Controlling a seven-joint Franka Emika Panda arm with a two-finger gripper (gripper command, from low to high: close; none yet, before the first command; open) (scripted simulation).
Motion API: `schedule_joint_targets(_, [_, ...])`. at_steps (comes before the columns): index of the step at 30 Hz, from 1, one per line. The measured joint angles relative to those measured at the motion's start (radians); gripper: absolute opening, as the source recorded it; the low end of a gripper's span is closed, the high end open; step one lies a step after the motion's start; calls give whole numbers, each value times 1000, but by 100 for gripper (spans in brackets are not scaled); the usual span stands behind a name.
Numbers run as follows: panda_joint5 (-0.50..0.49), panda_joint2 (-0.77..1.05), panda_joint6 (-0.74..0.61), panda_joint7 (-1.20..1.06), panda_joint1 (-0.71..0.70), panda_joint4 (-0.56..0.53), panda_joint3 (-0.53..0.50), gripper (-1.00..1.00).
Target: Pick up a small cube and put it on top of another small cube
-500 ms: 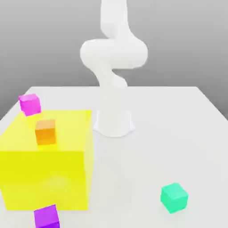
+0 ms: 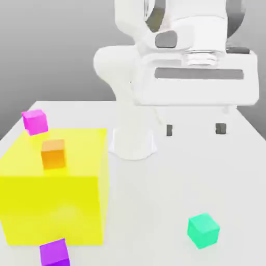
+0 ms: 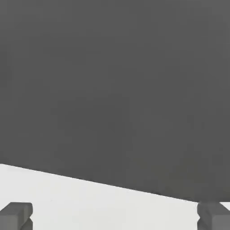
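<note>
Claw (image 2: 195, 129) high above surface (image 2: 171, 182), fingers wide apart, empty. Small teal-green cube (image 2: 203, 230) alone near front edge, well apart. Likely light, rigid, smooth; grip opposite flat sides.

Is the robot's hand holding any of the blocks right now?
No, nothing. The gripper is open with an empty gap between its fingers, up above the table. The teal-green cube sits alone on the table.
</note>
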Motion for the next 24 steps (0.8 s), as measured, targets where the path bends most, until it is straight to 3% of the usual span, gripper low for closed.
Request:
schedule_joint_targets(9, [-38, 326, 151, 22, 78, -85, 43, 0])
schedule_joint_targets(14, [-115, 508, 286, 80, 136, -62, -22, 0])
schedule_joint_targets(15, [-126, 535, 307, 88, 149, -57, -36, -100])
schedule_joint_targets(24, [-100, 483, 267, 70, 132, -67, -14, -100])
